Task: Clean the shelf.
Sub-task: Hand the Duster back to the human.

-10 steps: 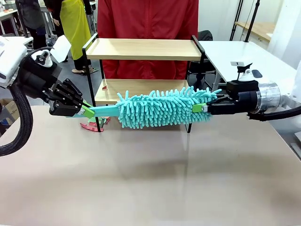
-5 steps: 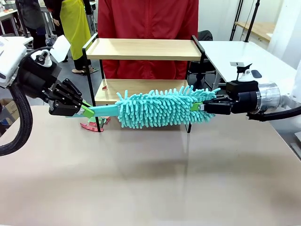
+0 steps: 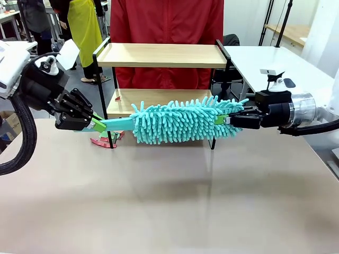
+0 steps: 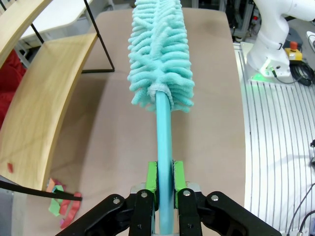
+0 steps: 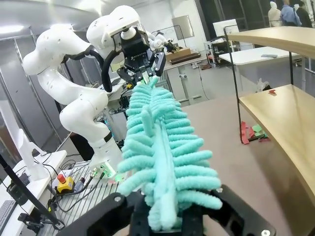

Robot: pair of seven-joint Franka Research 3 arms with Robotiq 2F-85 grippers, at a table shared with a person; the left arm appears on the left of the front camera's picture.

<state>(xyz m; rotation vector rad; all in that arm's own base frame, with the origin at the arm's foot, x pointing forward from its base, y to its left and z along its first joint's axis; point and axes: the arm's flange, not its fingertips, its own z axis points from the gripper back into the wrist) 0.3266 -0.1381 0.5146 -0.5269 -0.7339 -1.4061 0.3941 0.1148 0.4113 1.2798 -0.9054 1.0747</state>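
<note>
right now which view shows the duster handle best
The left wrist view: the teal handle runs bare from the left gripper, shut on it, up to the fluffy head. The front view shows a short flat stretch beside the shelf. In the right wrist view, the head hides it.

We are wearing glossy white rounded arm shells, each ending in a black linkage tool with bright green pads: the left tool (image 3: 97, 125) and the right tool (image 3: 224, 120). A ribbed black cable hose (image 3: 24, 138) is looping beside our left arm, and a silver metal ring (image 3: 302, 109) is banding our right wrist.
</note>
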